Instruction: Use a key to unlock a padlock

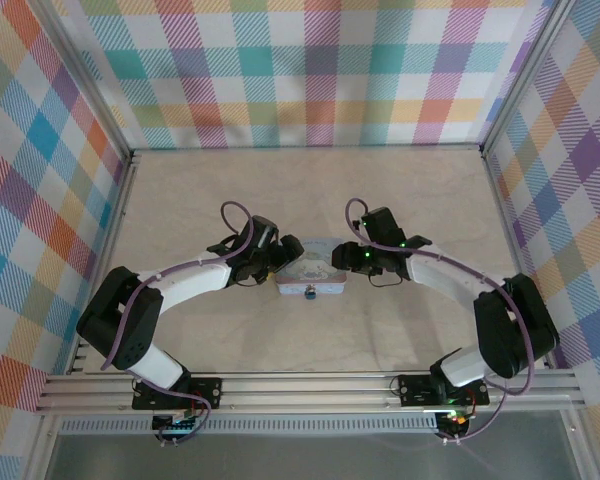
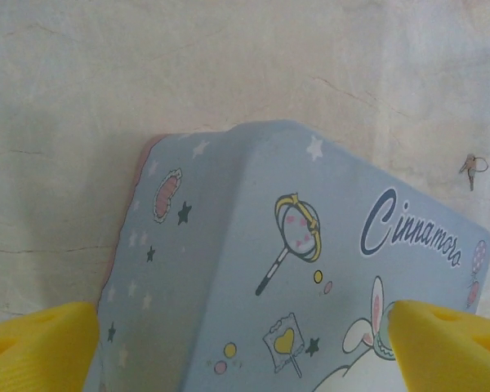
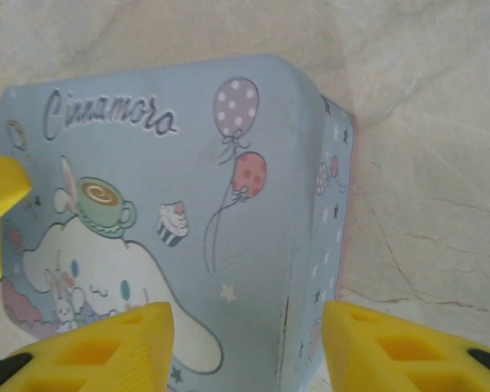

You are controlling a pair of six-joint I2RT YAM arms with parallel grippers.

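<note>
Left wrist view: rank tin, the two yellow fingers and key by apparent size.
1. tin
2. fingers: the two look alike, both cropped and nearest the camera, so no rank between them
3. key: tiny, lying farther off

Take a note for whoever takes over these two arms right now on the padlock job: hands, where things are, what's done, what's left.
Left hand: open wide, fingers either side of the blue tin's left edge; contact unclear.
Right hand: open, astride a corner of the tin.
Padlock: on the tin's near rim; too small to tell if locked.
Small key, it seems: on the table beside the tin, in neither hand.
Done: both hands at the tin. Left: fetch key, insert, turn.
</note>
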